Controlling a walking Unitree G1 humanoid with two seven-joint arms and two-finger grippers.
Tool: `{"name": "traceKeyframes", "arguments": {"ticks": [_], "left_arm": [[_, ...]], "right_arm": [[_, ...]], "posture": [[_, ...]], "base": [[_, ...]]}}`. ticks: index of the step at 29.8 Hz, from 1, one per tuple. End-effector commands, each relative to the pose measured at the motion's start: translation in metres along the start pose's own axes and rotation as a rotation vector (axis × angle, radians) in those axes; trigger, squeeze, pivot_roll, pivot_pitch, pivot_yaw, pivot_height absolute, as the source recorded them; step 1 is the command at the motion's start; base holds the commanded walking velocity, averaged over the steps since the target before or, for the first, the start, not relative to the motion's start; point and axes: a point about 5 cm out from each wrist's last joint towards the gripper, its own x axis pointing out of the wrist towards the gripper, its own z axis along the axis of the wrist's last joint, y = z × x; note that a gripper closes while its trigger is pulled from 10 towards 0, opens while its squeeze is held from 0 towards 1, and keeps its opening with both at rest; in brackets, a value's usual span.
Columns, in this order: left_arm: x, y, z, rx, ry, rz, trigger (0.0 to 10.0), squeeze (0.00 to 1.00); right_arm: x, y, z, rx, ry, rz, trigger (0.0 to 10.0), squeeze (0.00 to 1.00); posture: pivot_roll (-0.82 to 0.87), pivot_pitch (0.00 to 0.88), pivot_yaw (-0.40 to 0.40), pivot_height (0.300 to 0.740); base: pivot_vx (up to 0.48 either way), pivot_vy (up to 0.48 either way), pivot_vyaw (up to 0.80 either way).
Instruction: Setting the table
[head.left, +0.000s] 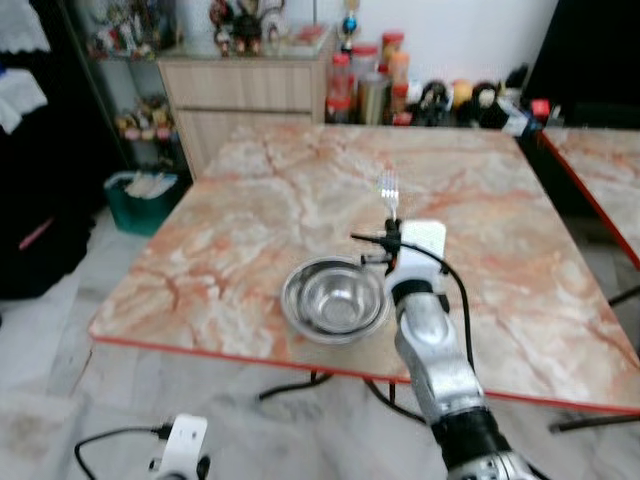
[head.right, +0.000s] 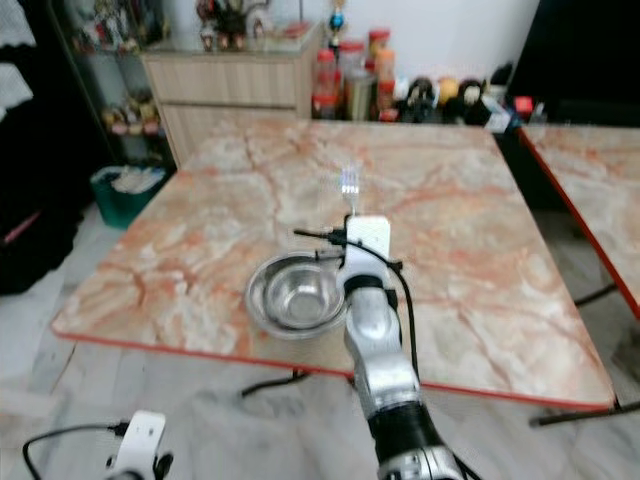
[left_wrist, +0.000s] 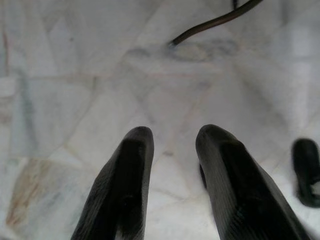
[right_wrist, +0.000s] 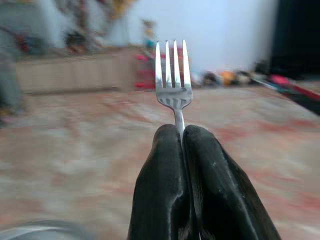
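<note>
the fork (right_wrist: 173, 75) points tines forward above the marble table (head.left: 250, 230), clenched between the fingers of the right gripper (right_wrist: 182, 131), just beside the steel bowl (head.left: 334, 298). the left gripper (left_wrist: 172, 137) hangs open over the floor (left_wrist: 75, 75).

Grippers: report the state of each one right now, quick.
Left gripper: open, holding nothing, hanging over the floor.
Right gripper: shut on the fork, tines pointing away, over the marble table beside the steel bowl.
</note>
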Motion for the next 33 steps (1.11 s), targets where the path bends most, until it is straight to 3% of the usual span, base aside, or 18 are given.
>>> {"name": "traceKeyframes", "arguments": {"ticks": [1, 13, 15, 22, 33], "left_arm": [[-0.001, 0.008, -0.001, 0.006, 0.007, 0.019, 10.0, 0.00], [-0.001, 0.008, -0.004, 0.010, 0.014, 0.018, 10.0, 0.00], [-0.002, 0.008, -0.006, 0.013, 0.019, 0.014, 10.0, 0.00], [-0.003, 0.006, -0.008, 0.020, 0.023, 0.006, 10.0, 0.00], [-0.001, 0.005, -0.004, 0.024, 0.016, 0.000, 10.0, 0.00]], "right_arm": [[0.001, 0.006, 0.006, 0.003, -0.003, -0.010, 10.0, 0.00], [-0.006, 0.008, -0.003, -0.001, 0.076, -0.029, 10.0, 0.00], [-0.013, 0.004, -0.012, -0.019, 0.142, -0.040, 10.0, 0.00], [-0.020, -0.009, -0.020, -0.052, 0.182, -0.056, 10.0, 0.00], [-0.019, -0.020, -0.030, -0.103, 0.254, -0.023, 10.0, 0.00]], "posture": [[-0.04, 0.009, 0.028, 0.736], [-0.04, 0.003, 0.027, 0.736], [-0.05, 0.000, 0.024, 0.736], [-0.05, 0.000, 0.021, 0.736], [-0.05, 0.000, 0.017, 0.736]], "base": [[0.000, 0.000, 0.00], [0.000, 0.000, 0.00], [0.000, 0.000, 0.00], [0.000, 0.000, 0.00], [0.000, 0.000, 0.00]]}}
